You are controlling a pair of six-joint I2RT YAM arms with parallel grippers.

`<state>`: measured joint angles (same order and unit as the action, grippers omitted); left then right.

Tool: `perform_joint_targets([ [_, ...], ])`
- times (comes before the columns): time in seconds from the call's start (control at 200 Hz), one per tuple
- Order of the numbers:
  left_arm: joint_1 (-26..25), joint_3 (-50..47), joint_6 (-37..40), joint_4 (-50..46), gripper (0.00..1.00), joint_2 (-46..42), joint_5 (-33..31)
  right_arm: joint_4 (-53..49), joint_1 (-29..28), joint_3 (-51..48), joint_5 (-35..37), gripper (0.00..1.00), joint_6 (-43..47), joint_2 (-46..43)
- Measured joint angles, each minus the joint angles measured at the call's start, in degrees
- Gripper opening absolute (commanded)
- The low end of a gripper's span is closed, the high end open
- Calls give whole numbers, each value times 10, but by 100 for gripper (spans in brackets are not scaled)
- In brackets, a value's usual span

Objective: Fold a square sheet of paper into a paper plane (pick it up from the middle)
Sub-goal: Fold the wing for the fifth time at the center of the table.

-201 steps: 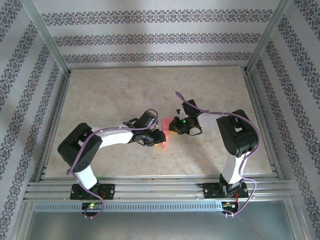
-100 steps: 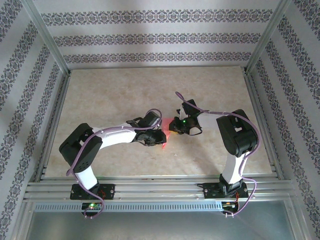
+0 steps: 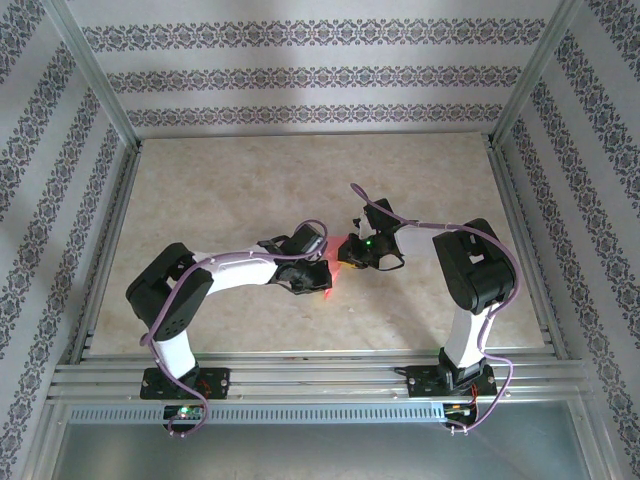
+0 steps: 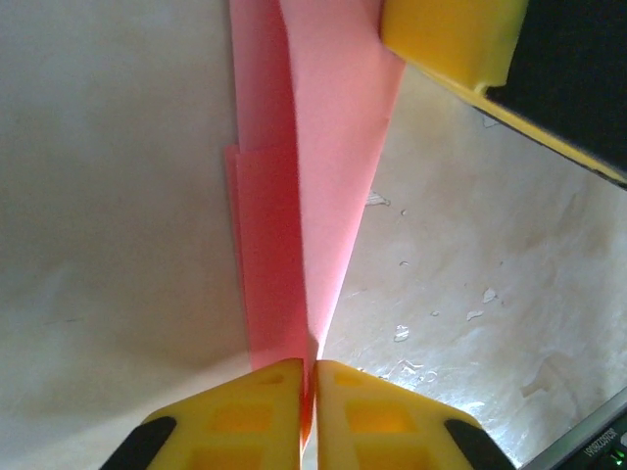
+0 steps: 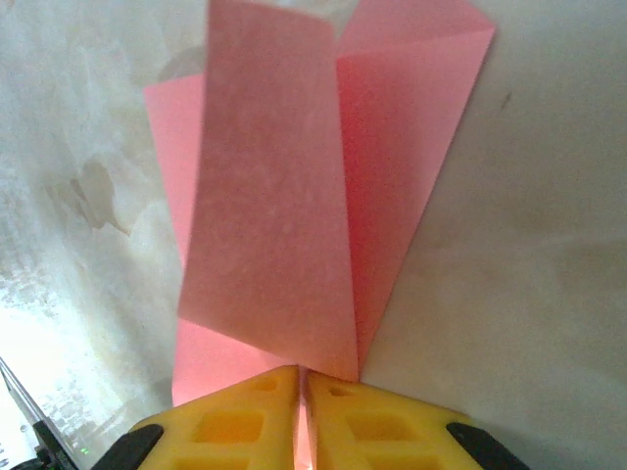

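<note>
the paper plane (image 3: 331, 270) was held near the middle of the table (image 3: 240, 190), between the two arms. the left gripper (image 4: 309, 367) was clenched on its narrow end, and the pink layers (image 4: 313, 176) widened away from the pads. the right gripper (image 5: 302, 372) grasped the other end from the right, where folded flaps (image 5: 274, 196) stood up. one of its yellow fingers (image 4: 451, 34) touched the paper's far edge.

- A pale, marbled table (image 3: 250, 180) is lying under soft, even light.
- Walls (image 3: 320, 75) papered in dark floral bands are closing around the table's far, left and right sides.
- Metal posts (image 3: 95, 75) are rising from the table's far corners.
- Metal rails (image 3: 320, 380) are running along the table's near edge, beside what may be a perforated strip (image 3: 320, 412).
</note>
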<state>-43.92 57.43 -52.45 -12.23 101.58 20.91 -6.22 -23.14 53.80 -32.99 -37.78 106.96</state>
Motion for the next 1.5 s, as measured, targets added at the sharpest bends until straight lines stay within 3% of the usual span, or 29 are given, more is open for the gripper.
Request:
perform_joint_targets([
  [0.475, 0, 0, 0, 12, 10, 19, 26, 0, 0, 1, 0, 17, 0, 1],
  [0.715, 0, 0, 0, 15, 15, 20, 35, 0, 0, 1, 0, 17, 0, 1],
  [1.164, 0, -2, 0, 19, 10, 26, 41, 0, 0, 1, 0, 17, 0, 1],
  [1.499, 0, -2, 2, 14, 24, 23, 35, -2, 0, 1, 0, 17, 0, 1],
])
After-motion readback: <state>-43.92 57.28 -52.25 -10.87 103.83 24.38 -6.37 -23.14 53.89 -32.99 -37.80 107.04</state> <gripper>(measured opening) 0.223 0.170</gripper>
